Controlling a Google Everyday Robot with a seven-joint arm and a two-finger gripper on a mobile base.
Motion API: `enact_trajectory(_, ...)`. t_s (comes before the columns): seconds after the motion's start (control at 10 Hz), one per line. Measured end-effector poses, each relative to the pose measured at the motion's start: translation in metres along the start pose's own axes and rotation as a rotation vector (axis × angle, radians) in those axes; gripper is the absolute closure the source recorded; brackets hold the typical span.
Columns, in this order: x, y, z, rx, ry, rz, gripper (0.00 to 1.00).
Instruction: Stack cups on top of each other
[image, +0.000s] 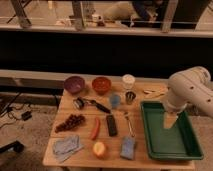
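A shiny dark-silver metal cup (130, 97) and a pale blue plastic cup (115, 101) stand side by side near the middle of the wooden table (82, 150), apart from each other. My gripper (169, 121) hangs from the white arm (190, 90) at the right, over the green tray (186, 145), well to the right of both cups. Nothing shows in it.
A purple bowl (74, 84), an orange bowl (101, 84) and a white cup (128, 81) stand at the back. Grapes (70, 121), a carrot (95, 128), a black remote (111, 125), a peach (99, 149), a blue sponge (128, 148), a cloth (66, 146) and utensils lie around.
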Motion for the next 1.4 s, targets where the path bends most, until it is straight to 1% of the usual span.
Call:
enact_trajectory(0.8, 0.000, 0.000, 0.000, 0.000, 0.000, 0.000, 0.20)
enact_trajectory(1.0, -0.002, 0.000, 0.002, 0.000, 0.001, -0.014, 0.20)
enact_trajectory(1.2, -0.011, -0.008, 0.004, 0.015, -0.007, -0.030, 0.20)
enact_trajectory(1.4, -0.023, -0.018, 0.008, 0.037, -0.028, -0.044, 0.20)
